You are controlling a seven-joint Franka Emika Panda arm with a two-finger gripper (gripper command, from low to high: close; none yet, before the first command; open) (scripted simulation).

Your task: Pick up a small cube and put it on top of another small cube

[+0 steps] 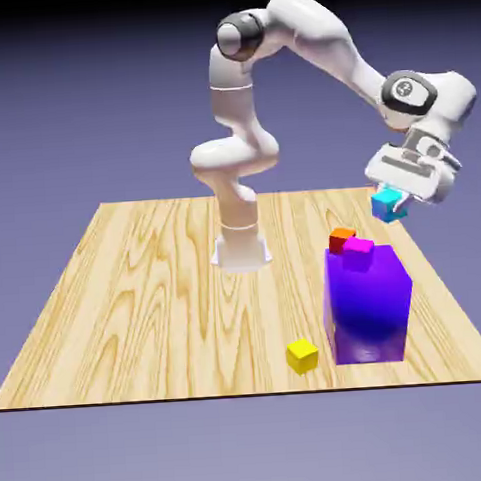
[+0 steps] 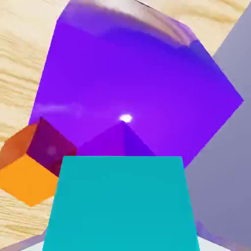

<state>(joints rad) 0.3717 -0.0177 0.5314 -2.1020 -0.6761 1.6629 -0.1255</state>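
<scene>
Above wooden table [image 1: 137, 291], hand [image 1: 400, 201] clamps teal cube [image 1: 387, 204] between its fingers.

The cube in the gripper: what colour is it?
Teal; the small cube shows best in the hand view.

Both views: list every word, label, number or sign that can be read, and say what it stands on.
None. The teal cube in the gripper, purple block, magenta cube, orange cube, yellow cube and table are all plain, unmarked surfaces; the arm has a small mark at its wrist, but it can't be read.
</scene>
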